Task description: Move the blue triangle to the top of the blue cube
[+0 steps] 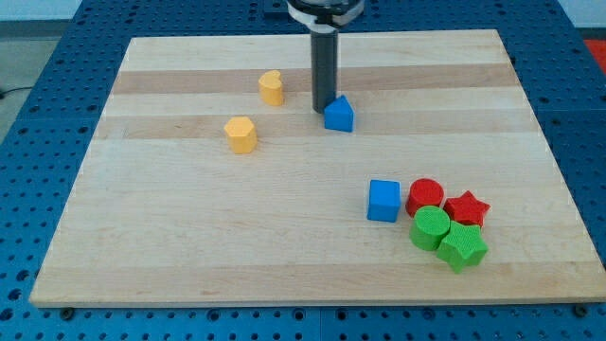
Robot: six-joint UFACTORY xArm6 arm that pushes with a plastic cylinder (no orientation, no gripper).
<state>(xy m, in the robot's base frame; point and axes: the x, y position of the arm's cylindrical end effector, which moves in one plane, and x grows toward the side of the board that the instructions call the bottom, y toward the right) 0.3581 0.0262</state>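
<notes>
The blue triangle [339, 114] sat upright near the board's [189, 256] top middle, well above the blue cube [383, 201]. The rod stood vertical, its tip [324, 111] touching the triangle's left side; no fingers on it.

A pale wooden board [284, 256] lies on a blue perforated table [38, 85] under even light.
</notes>
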